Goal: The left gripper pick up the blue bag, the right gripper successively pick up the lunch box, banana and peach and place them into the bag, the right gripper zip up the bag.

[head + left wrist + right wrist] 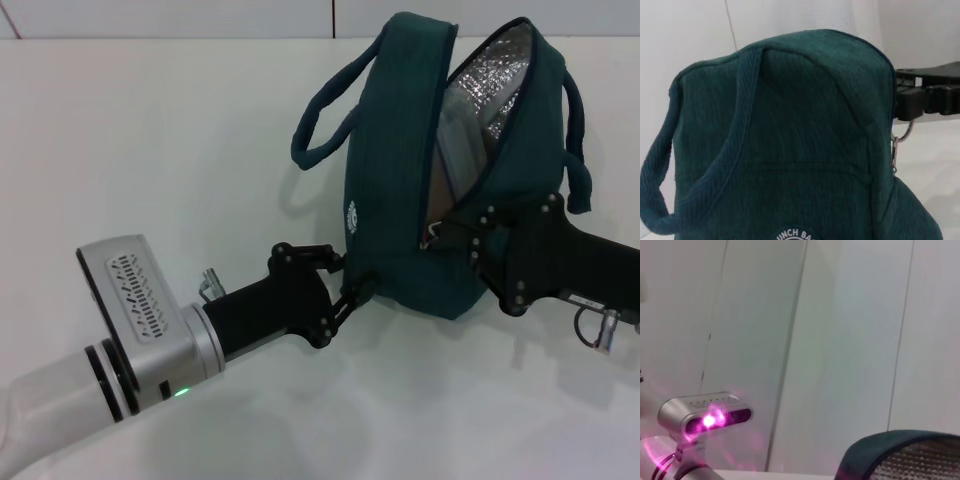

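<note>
Tabletop (150,140) is white, with the left arm entering from the lower left of the head view. Left end effector (352,288) is closing on the lower edge of the blue bag (395,180), near its printed round logo, steadying it upright. Bag stands on its base, its handles looping out to either side, long axis of the zipper opening running from the top down toward the right arm. Opening gapes in its upper part, showing the silver foil lining (490,80); a pale shape sits inside, probably the lunch box, though this is not certain. No banana or peach is seen on the tabletop. Right end effector (470,237) sits at the lower end of the opening, touching the bag right by the zipper ring pull (428,238); it appears pinched on the zipper there. Judgement: zipping stage. The pull must travel upward along the curved seam, away from the right arm, which is nearer.
</note>
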`<state>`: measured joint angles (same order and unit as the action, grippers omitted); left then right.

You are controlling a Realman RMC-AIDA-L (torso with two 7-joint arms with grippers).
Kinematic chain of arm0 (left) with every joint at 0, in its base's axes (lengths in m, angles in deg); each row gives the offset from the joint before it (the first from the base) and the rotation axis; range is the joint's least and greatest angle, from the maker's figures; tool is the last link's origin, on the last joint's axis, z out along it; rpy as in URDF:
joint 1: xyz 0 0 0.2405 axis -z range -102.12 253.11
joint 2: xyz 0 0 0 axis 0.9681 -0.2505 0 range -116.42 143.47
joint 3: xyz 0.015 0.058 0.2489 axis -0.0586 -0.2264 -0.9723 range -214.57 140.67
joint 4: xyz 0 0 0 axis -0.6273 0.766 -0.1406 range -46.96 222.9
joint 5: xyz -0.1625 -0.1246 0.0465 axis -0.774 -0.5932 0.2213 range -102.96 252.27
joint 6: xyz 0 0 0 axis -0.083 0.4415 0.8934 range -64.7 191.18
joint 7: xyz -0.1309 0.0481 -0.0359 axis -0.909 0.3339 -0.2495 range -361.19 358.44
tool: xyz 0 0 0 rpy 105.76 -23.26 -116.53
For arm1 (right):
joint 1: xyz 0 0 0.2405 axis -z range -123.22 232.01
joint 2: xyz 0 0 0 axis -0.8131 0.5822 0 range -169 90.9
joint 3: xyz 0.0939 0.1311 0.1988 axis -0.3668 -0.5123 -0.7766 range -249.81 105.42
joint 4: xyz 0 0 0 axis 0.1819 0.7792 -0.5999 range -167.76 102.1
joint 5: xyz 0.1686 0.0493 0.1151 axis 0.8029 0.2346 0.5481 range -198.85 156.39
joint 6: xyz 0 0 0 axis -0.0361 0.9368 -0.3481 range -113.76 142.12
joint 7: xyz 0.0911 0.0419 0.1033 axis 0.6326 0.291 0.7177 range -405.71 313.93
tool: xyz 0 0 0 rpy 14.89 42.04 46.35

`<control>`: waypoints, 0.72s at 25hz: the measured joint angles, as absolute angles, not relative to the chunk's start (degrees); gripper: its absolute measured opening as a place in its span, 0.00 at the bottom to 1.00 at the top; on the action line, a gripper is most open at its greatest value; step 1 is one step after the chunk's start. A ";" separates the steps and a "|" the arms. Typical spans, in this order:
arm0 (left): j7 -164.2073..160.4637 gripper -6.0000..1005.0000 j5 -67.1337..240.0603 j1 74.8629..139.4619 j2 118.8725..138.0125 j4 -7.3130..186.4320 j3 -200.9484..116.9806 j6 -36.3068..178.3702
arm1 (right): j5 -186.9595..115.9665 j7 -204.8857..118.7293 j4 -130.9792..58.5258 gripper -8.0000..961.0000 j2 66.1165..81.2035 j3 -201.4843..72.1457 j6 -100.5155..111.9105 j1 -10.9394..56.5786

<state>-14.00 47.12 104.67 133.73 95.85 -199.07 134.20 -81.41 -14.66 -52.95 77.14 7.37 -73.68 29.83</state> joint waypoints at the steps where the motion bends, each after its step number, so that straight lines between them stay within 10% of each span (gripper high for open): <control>1: -13.68 0.24 47.14 104.71 133.73 95.86 -199.08 134.20 | -81.19 -14.68 -52.85 0.02 77.13 7.40 -73.74 29.84; 18: -9.09 0.09 46.79 104.29 133.78 95.89 -199.02 134.48 | -77.73 -15.76 -52.78 0.02 77.14 7.63 -74.65 29.92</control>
<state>-9.09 46.79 104.29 133.78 95.89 -199.02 134.48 -77.73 -15.76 -52.78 77.14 7.63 -74.65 29.92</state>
